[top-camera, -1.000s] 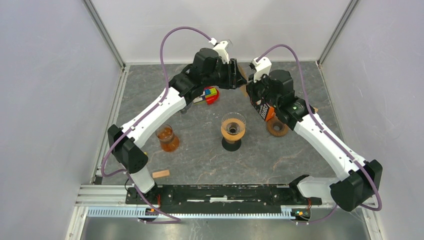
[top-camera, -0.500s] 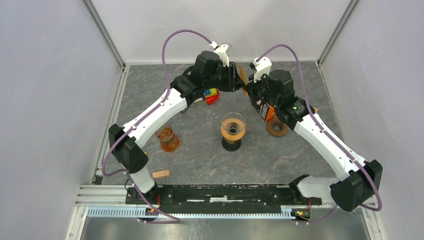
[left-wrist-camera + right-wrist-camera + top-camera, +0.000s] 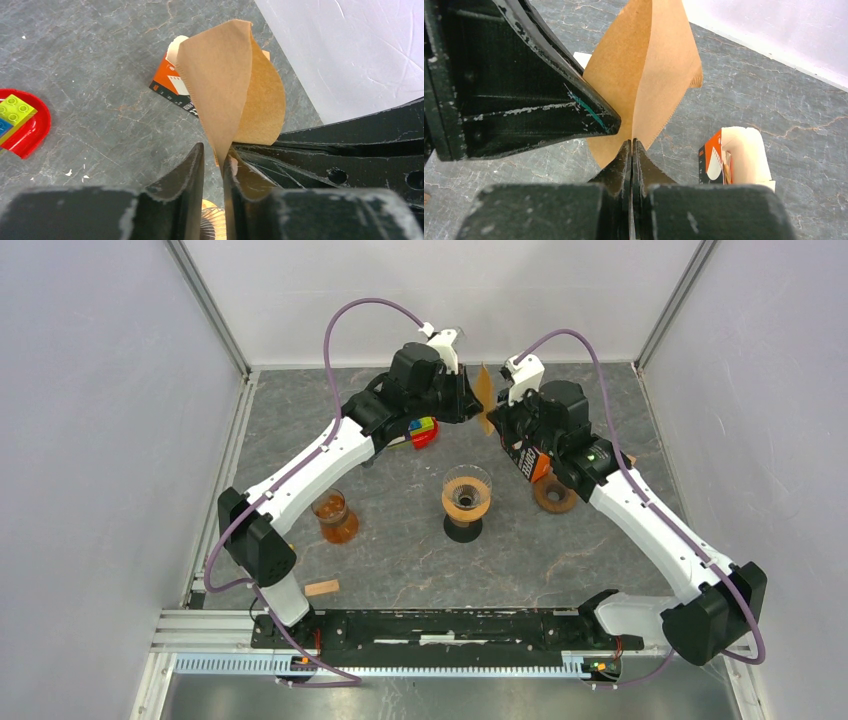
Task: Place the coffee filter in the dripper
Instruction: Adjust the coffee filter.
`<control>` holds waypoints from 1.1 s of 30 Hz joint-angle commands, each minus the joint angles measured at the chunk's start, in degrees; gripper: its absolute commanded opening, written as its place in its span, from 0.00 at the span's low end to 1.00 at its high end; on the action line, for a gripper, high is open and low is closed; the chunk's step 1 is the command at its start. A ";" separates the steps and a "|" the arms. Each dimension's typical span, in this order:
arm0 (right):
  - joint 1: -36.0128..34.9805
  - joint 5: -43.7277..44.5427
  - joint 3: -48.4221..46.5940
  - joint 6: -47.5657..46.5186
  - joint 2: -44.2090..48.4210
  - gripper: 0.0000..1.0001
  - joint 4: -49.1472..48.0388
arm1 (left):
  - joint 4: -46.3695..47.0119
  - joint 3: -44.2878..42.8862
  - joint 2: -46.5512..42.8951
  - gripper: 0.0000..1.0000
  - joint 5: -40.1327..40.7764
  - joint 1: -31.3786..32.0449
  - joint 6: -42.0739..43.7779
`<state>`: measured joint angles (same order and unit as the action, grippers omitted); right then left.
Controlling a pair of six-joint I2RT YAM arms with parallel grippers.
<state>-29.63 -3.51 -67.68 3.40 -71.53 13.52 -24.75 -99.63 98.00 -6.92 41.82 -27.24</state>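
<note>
Right gripper pinches the coffee filter; orange box's print illegible.

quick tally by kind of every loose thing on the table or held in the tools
coffee filter: 1
dripper: 1
glass cup: 1
toy brick piece: 1
orange box: 1
wooden block: 1
brown round piece: 1
red scoop: 1
total: at least 8

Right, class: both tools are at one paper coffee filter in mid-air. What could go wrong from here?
Tearing: the right tool is shut on the coffee filter at one edge while the left tool straddles one layer; pulling apart could rip it. Missed grip: the left jaws show a gap, so the layer may slip out. Dropping: the dripper stands well clear, not beneath the filter.
</note>
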 commanded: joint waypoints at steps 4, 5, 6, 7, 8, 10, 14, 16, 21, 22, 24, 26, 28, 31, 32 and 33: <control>-0.25 2.12 0.26 0.18 1.83 0.00 -2.29 | 1.73 -1.81 0.24 0.05 0.94 0.28 5.80; -0.23 3.06 0.31 -0.04 2.07 0.00 -2.19 | 1.73 -1.60 0.03 0.02 0.86 0.28 5.94; -0.26 3.77 0.35 -0.34 2.16 0.00 -2.05 | 1.83 -1.32 -0.21 0.02 0.89 0.36 6.38; -0.24 5.11 0.36 -0.47 2.20 0.00 -2.01 | 1.73 -1.12 -0.47 0.02 1.07 0.45 6.75; -0.26 5.87 0.36 -0.73 2.32 0.01 -1.92 | 1.73 -0.93 -0.60 0.02 1.28 0.60 7.39; -0.26 7.26 0.44 -0.80 2.44 0.05 -1.81 | 1.36 -0.82 -0.91 0.02 2.37 1.04 8.75; -0.25 9.33 0.78 -1.69 2.69 0.06 -1.76 | 0.43 -0.91 -1.38 0.02 5.42 1.92 11.86; -0.25 9.94 1.01 -1.82 2.79 0.08 -1.90 | 0.10 -0.91 -1.64 0.02 6.62 2.36 13.00; -0.22 8.21 0.97 -0.88 2.48 0.21 -2.44 | -0.03 -1.10 -1.86 0.02 6.74 4.11 14.83; -0.26 7.95 0.75 -0.72 2.33 0.23 -2.49 | -0.08 -1.09 -1.90 0.02 6.71 4.38 14.93; -0.23 7.60 0.41 -0.65 2.18 0.27 -2.38 | -0.16 -1.20 -1.91 0.02 6.74 4.74 15.10; -0.26 7.77 0.01 -0.67 2.08 0.30 -2.29 | -0.20 -1.09 -2.10 0.02 8.06 5.00 15.19; -0.25 7.73 -0.39 -0.67 1.96 0.31 -2.18 | -0.24 -1.09 -2.15 0.02 8.09 5.10 15.29; -0.19 8.55 -0.83 -0.80 1.66 0.31 -2.02 | -0.30 -0.91 -2.24 0.02 8.04 5.20 15.29; -0.21 9.04 -1.03 -0.97 1.59 0.30 -1.96 | -0.38 -0.91 -2.28 0.02 8.06 5.28 15.36; -0.30 9.60 -1.14 -1.09 1.48 0.29 -1.88 | -0.38 -0.83 -2.34 0.02 8.06 5.29 15.46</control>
<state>-29.63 4.21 -66.65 2.31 -70.24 13.39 -25.47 -99.68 98.00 -0.03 46.81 -15.11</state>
